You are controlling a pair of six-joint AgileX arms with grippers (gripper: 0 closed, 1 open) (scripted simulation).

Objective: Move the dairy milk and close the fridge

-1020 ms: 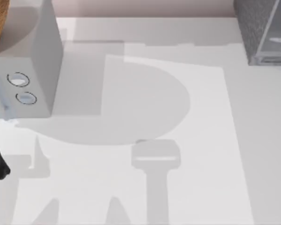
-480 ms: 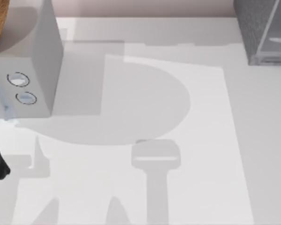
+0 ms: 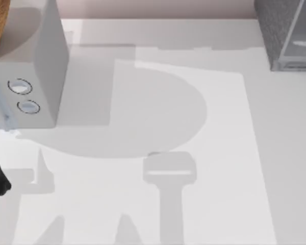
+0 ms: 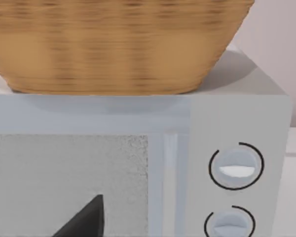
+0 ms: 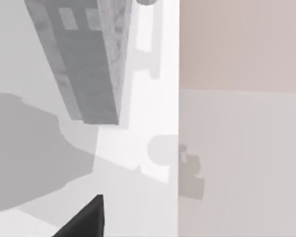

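Nothing moved since earlier, one fridge (image 3: pixel 285 33) (top right), one two-dial box (image 3: pixel 28 76), hand states unclear.

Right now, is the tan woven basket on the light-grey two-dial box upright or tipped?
Upright: the tan woven basket sits flat-bottomed on top of the light-grey two-dial box, its walls flaring upward.

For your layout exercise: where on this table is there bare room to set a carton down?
The wide middle of the table is bare, between the dial box at left and the fridge at the right rear corner. Crowded spots: those two corners.
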